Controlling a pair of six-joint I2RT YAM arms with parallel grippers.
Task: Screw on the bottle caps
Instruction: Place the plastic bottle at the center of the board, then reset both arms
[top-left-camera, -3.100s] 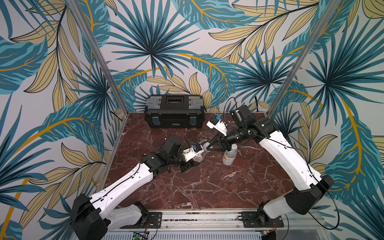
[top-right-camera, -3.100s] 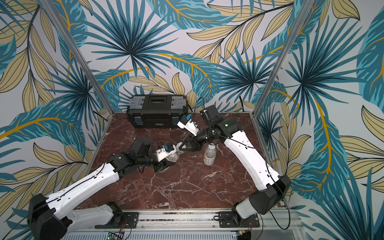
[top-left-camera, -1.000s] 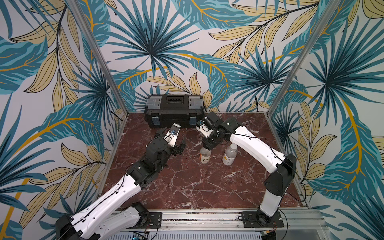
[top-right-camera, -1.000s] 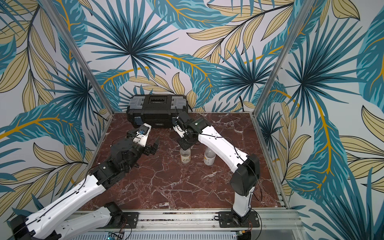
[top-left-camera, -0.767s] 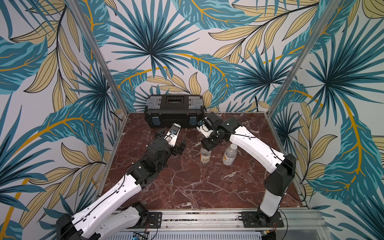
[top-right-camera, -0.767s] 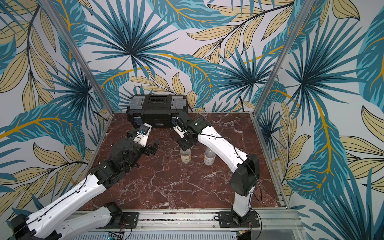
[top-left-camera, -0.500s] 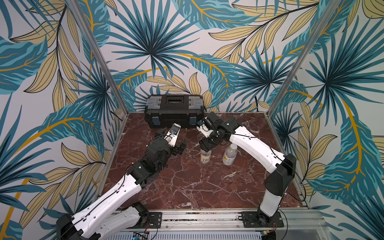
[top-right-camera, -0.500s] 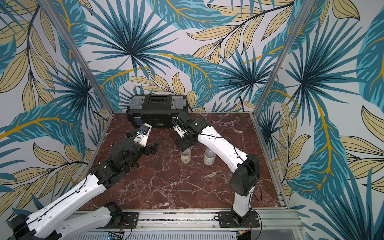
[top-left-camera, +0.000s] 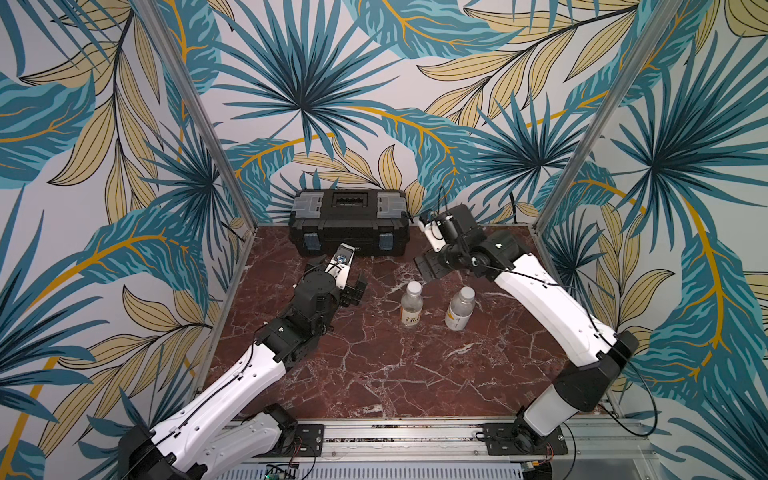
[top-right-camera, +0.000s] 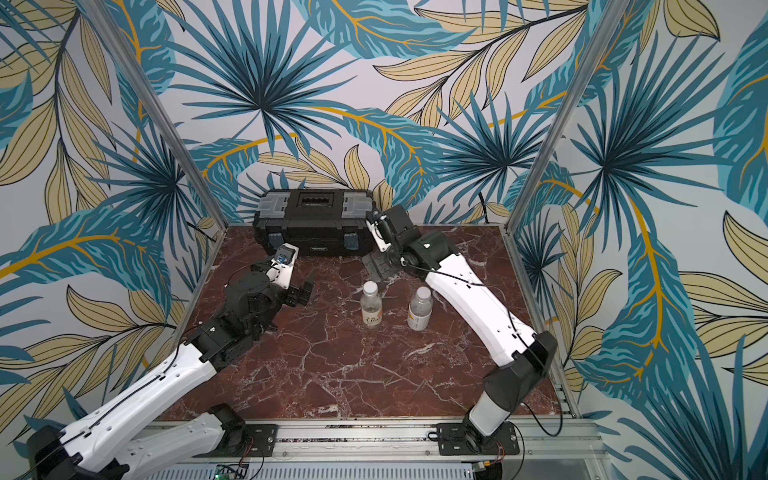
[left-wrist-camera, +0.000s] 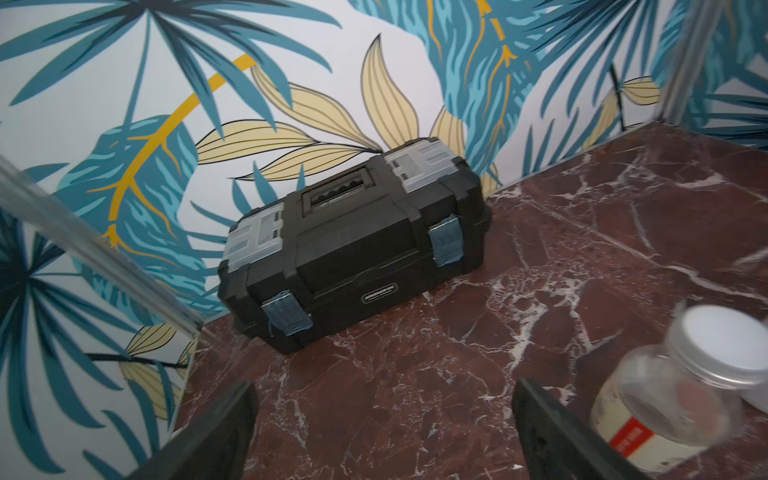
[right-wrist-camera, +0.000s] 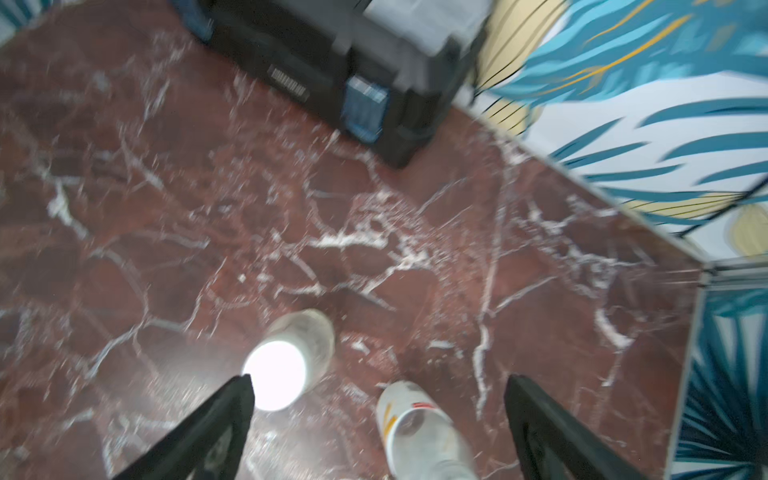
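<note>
Honestly, are those caps (top-left-camera: 414, 287) even tight?

Both bottles (top-left-camera: 412, 307) stand side by side mid-desk (top-left-camera: 374, 374), white cap on each; both sets of jaws hang open, empty. Can't judge the threads from here. One low swing by the right arm (top-left-camera: 540, 299) could topple a bottle.

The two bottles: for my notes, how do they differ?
The left bottle shows a cream label with a red band; the right bottle shows bold yellow marks. The left bottle stands nearer the left gripper, the right bottle nearer the right arm. Both upright, white caps on.
</note>
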